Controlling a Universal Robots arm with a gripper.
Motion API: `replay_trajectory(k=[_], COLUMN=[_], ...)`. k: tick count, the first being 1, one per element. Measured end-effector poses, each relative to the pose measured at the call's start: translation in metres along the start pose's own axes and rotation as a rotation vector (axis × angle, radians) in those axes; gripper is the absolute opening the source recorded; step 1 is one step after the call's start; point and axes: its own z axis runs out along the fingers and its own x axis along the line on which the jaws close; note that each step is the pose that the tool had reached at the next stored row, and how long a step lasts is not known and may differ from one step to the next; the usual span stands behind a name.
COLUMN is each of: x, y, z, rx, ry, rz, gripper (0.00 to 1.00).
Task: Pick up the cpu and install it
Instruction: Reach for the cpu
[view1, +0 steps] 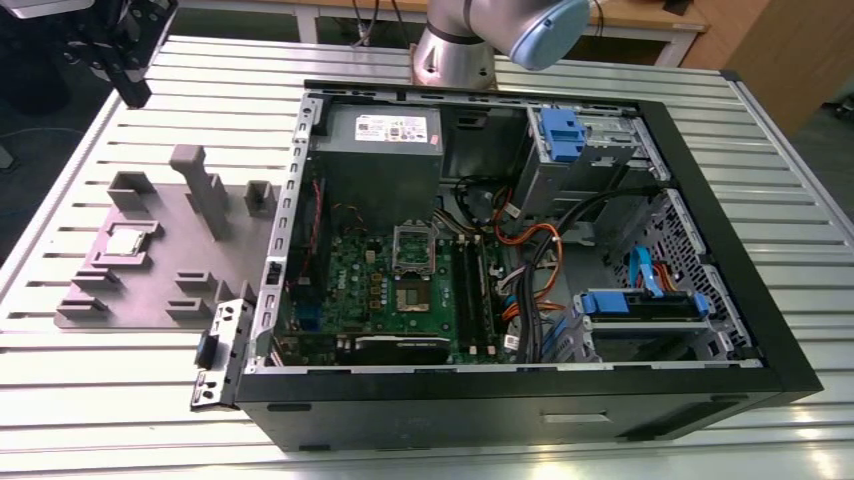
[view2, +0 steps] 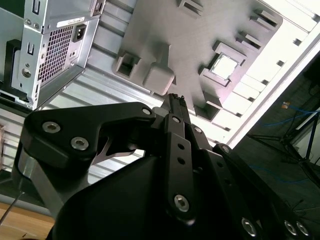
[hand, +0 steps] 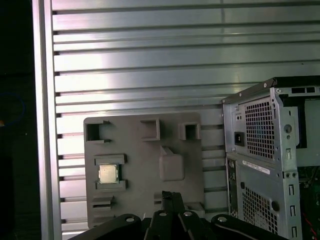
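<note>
Sitting in a square pocket of the grey tray (view1: 154, 285), the cpu (view1: 130, 243) lies flat with its silvery top up. It is near the tray's edge that faces the exterior view's left, about halfway along that edge. The tray rests on the slatted metal table (view1: 120, 400), just beside the open computer case (view1: 534, 415) — between the case and the table's edge on the exterior view's left. Inside the case the green motherboard (view1: 354, 270) lies flat, next to the grey power supply (view1: 380, 150). In both wrist views the gripper (hand: 172, 196) hangs clear of the tray with its tips toward it, well apart from the cpu — its black fingers (hand: 166, 202) are pressed together along their length, with nothing held between them. Raised blocks and further pockets stand across the tray around the cpu.
</note>
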Motion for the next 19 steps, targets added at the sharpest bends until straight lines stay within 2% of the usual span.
replay_trajectory(k=[15, 19], x=[0.0027, 0.0061], y=[-0.0002, -0.0005], z=[0.0003, 0.0002], rx=[0.0000, 0.0001], ry=[0.0001, 0.0001], rz=[0.000, 0.000], gripper=[0.11, 0.11])
